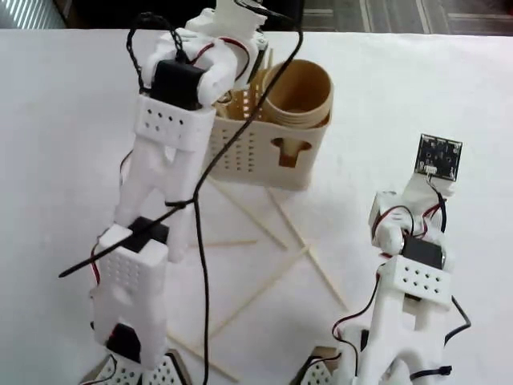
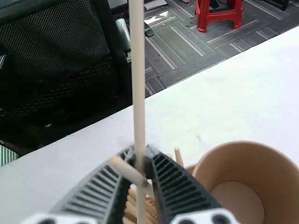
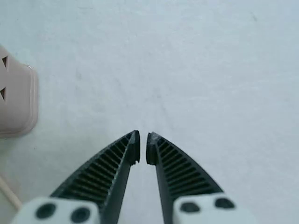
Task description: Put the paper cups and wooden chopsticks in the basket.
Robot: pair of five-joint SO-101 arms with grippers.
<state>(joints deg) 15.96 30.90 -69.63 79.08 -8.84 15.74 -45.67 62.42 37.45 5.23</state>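
2 slim wooden chopsticks in ribbed left pincer.

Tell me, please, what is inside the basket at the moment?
A paper cup stands inside the basket, with several wooden chopsticks beside it. The left arm covers the basket's other end, so whatever else lies there cannot be seen.

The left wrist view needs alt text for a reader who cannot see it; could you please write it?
The left claw is shut on two wooden chopsticks that stick out past its tips. Beside it is an open paper cup, more chopsticks lie below the claw, and a white table stretches beyond.
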